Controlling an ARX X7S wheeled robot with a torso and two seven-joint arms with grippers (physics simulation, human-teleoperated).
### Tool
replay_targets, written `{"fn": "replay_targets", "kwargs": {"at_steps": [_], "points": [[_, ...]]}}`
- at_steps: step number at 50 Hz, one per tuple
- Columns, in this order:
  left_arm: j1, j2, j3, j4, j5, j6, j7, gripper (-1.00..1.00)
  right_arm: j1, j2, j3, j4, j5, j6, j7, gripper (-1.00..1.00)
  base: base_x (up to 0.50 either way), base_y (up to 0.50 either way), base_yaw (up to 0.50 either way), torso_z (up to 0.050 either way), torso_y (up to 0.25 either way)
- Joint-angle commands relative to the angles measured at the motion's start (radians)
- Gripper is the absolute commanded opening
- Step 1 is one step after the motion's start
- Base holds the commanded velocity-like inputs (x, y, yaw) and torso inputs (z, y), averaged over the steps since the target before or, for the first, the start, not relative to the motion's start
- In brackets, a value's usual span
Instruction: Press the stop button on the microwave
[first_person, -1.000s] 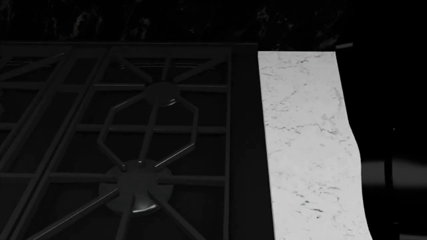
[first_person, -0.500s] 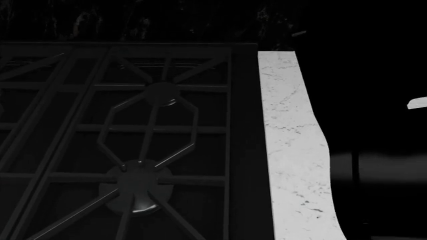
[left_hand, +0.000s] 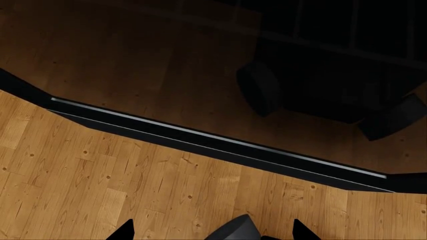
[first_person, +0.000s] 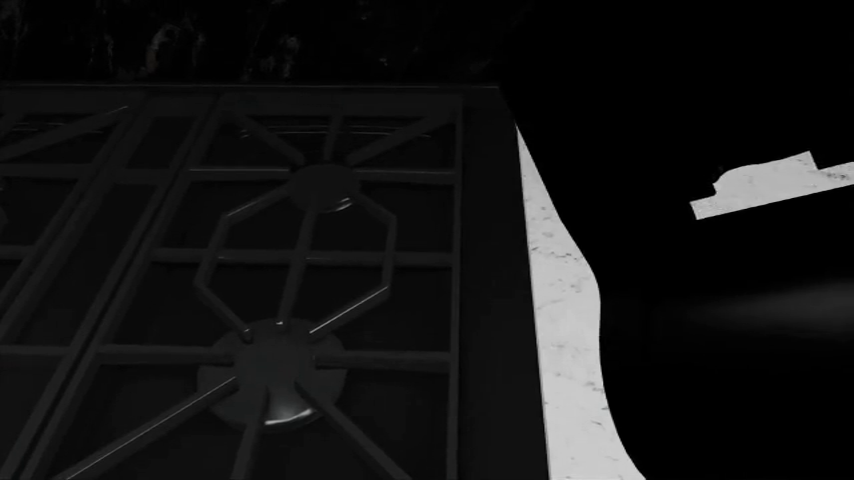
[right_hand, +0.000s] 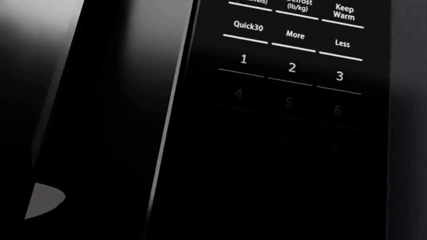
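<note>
The microwave's black keypad (right_hand: 291, 67) fills the right wrist view, very close. I read Quick30, More, Less, Keep Warm and digits 1 to 6. The lower rows fade into shadow, and no stop button can be made out. The microwave door (right_hand: 113, 100) lies beside the keypad. My right gripper's fingers cannot be made out in the dark lower part of that view. In the head view a dark mass (first_person: 721, 350), apparently my right arm, covers the right side. My left gripper (left_hand: 212, 231) hangs over a wooden floor (left_hand: 100, 170), its two fingertips (left_hand: 127, 231) wide apart and empty.
A black stove top with grates (first_person: 267, 260) and round burner caps (first_person: 324, 187) fills the left of the head view. A narrow strip of white marble counter (first_person: 561, 300) runs beside it. A glossy dark appliance front (left_hand: 200, 65) with a metal edge stands by the left gripper.
The dark mass at the right of the head view has spread leftward, covering most of the marble counter. A light patch has appeared at the upper right.
</note>
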Motion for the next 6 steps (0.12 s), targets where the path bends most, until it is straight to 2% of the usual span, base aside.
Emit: {"fn": "replay_targets", "kwargs": {"at_steps": [1, 6], "points": [[0.0, 0.0, 0.0, 0.0, 0.0, 0.0, 0.0, 1.0, -0.025, 0.016, -0.038, 0.249, 0.058, -0.141, -0.098, -1.0, 0.02, 0.0, 0.01, 0.0, 0.0], [0.0, 0.0, 0.0, 0.0, 0.0, 0.0, 0.0, 1.0, -0.049, 0.023, -0.055, 0.266, 0.05, -0.152, -0.098, -1.0, 0.01, 0.0, 0.01, 0.002, 0.0]]}}
